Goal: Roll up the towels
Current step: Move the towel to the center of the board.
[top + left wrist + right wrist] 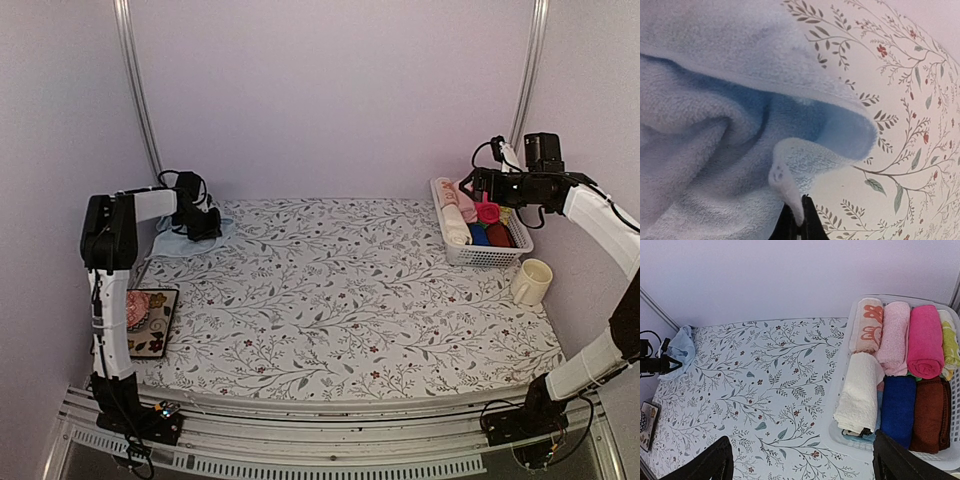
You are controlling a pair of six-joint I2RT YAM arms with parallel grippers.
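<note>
Left claw (799,222) shut tight, pinching a fold of the light blue towel (715,150). Rest of that towel bunched in a loose heap around the fingertips, at the far left corner of the flowered table (330,290). Right claw (807,465) spread wide, holding nothing, poised above the far end of one white basket (488,258) at the far right. Second of two towels, the cream towel (858,392), rolled in the basket's left row, near end, lower than the claw and clear of it. Seven rolls counted there in all: cream, peach roll (866,325), pale pink roll (892,337), hot pink roll (925,340), yellow-green roll (951,342), dark blue roll (899,410), maroon roll (932,412). One mug (531,282) just nearer than the basket; one small tray (152,322) near left.
</note>
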